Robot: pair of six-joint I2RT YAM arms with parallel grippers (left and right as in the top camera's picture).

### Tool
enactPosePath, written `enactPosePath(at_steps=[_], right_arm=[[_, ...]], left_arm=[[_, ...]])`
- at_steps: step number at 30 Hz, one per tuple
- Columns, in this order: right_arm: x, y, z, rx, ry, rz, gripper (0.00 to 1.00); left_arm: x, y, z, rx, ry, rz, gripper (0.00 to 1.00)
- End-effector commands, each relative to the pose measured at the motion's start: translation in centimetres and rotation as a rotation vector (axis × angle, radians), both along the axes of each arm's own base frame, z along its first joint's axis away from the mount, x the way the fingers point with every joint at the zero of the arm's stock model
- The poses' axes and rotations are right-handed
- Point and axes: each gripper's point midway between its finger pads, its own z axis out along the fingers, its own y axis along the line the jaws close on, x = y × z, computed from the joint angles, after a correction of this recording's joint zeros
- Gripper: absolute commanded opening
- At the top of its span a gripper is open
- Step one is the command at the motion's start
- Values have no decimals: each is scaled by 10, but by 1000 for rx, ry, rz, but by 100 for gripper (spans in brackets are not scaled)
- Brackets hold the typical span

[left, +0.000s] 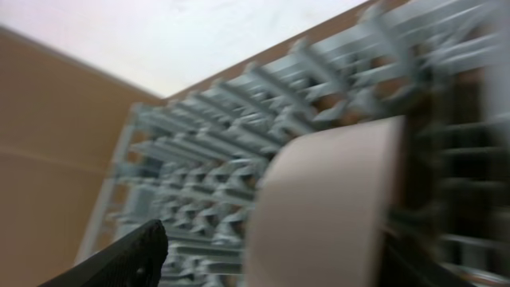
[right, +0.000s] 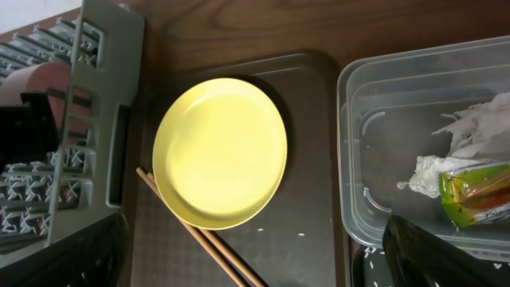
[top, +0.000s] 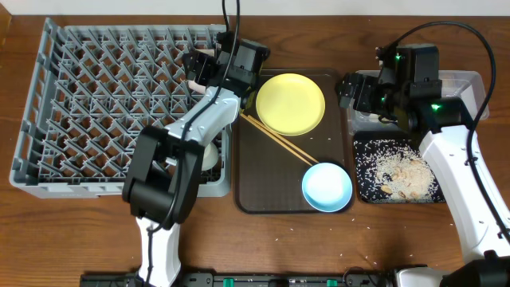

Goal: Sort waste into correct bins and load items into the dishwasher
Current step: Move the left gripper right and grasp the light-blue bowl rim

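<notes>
- The dish rack (top: pixel 103 104) is showing a plain grey, and its pegs are making a criss-cross lattice.
- The plate (top: pixel 291 104) is looking evenly pale yellow.
- The bowl (top: pixel 327 187) is showing light blue, without any pattern.
- The serving tray (top: pixel 267 179) is appearing dark brown.
- The chopsticks (top: pixel 279 139) are showing a light wooden brown.
- The shallow tray (top: pixel 362 191) is looking black, and white rice grains (top: pixel 378 155) and beige scraps (top: pixel 406 175) are speckling it.
- The tub (right: pixel 398 104) is looking clear and colourless.
- The napkin (right: pixel 470 127) is appearing white.
- The wrapper (right: pixel 474 195) is showing yellow-green.
- The cup (left: pixel 327 207) is looking creamy beige in the blurred left wrist view.
- The table (top: pixel 80 231) is showing mid-brown wood with darker grain lines.
</notes>
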Motion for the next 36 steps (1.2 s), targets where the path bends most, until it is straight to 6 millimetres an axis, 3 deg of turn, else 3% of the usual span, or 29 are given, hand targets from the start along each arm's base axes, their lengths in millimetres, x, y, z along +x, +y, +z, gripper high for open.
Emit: enactPosePath(at_steps=[1, 8, 11, 13, 14, 19, 24, 30, 36], right_arm=[[2, 0, 5, -6, -14, -4, 99], [2, 0, 5, -6, -14, -3, 99], [2, 0, 5, -6, -14, -4, 99], [2, 0, 5, -6, -14, -4, 99], [2, 0, 5, -6, -14, -4, 99], [2, 0, 5, -6, -14, -3, 99], [2, 0, 5, -6, -14, -4, 99], [2, 0, 5, -6, -14, -4, 99], [2, 0, 5, -6, -14, -4, 99]], left_arm=[[3, -38, 18, -268, -50, -116, 76], [-16, -75, 34, -498, 40, -277, 75], [-48, -102, 38, -632, 177, -392, 66], [-91, -128, 41, -763, 341, -493, 49], [-108, -135, 40, -819, 403, -504, 48], [-173, -154, 18, -1093, 634, -266, 46], [-218, -179, -13, -1218, 764, -19, 46], [-258, -218, -43, -1222, 817, 40, 46], [-262, -242, -46, -1179, 765, -41, 53]])
